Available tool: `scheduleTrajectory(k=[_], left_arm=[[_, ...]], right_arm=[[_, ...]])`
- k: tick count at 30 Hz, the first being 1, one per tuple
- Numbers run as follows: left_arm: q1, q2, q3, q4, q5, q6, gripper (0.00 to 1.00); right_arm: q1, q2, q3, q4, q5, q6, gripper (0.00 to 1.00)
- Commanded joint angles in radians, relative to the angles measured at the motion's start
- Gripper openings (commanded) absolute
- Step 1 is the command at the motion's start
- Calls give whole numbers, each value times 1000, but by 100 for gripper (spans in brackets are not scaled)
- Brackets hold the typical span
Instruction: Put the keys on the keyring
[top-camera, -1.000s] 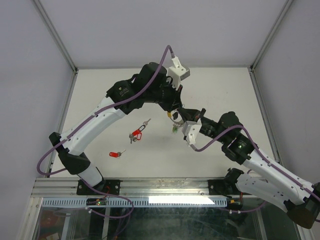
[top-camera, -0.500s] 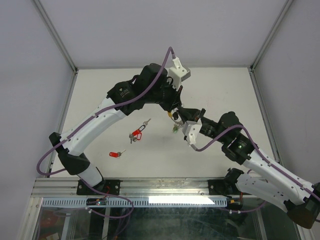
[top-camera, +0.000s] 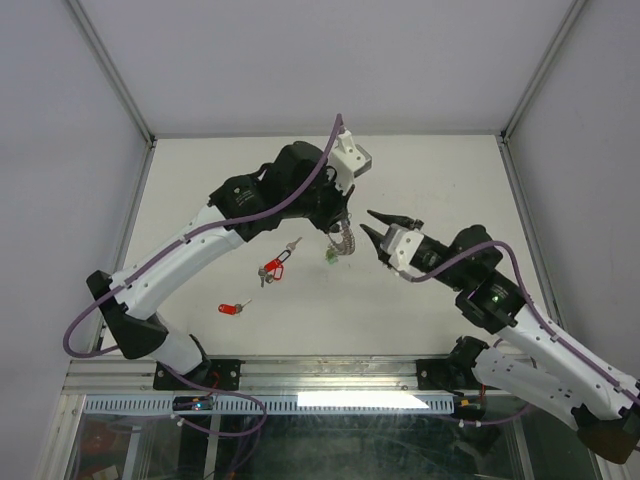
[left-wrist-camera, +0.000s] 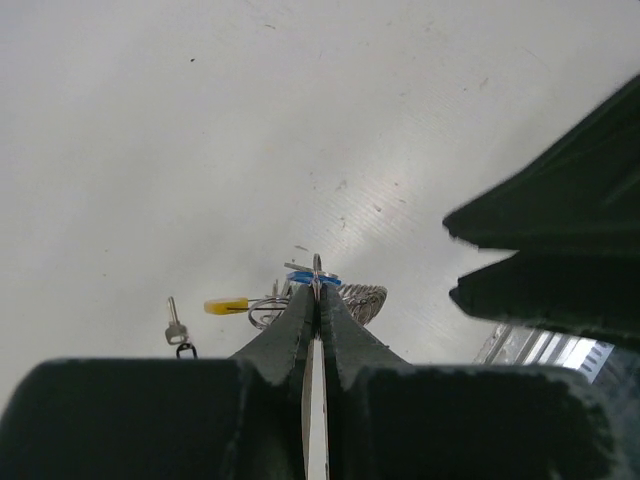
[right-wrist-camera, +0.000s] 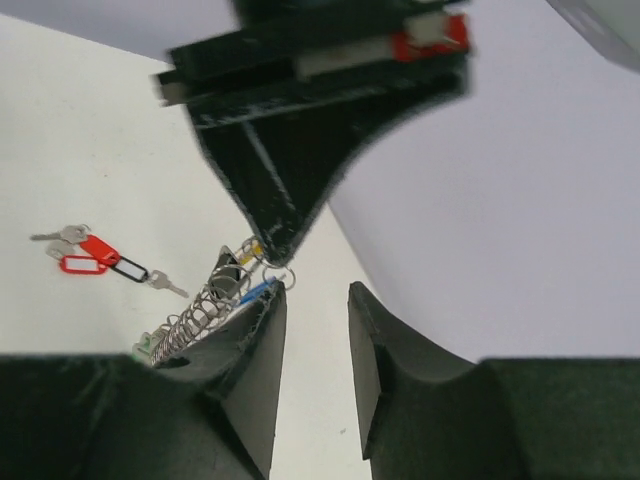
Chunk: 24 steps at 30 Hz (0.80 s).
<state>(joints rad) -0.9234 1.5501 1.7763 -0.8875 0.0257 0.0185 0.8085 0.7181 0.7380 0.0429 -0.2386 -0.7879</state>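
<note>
Pulled back right of the keyring, my right gripper gapes empty | my left gripper pinches the keyring aloft, turning as it moves | hung keys dangle below it | red keys lie left of it.

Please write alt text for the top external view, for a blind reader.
The left gripper holds a bunch of keys hanging over the white table. The open right gripper is beside it, not touching; red-tagged keys lie further left.
</note>
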Motion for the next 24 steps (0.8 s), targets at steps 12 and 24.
scheduleTrajectory(k=[12,24], left_arm=[[-5,-258,-159,157,128,209,0],[-5,-337,-218,185,224,287,0]], right_arm=[[-213,211,405,-402,-222,656,41],[-371,241,321,-159,-711,932,43]])
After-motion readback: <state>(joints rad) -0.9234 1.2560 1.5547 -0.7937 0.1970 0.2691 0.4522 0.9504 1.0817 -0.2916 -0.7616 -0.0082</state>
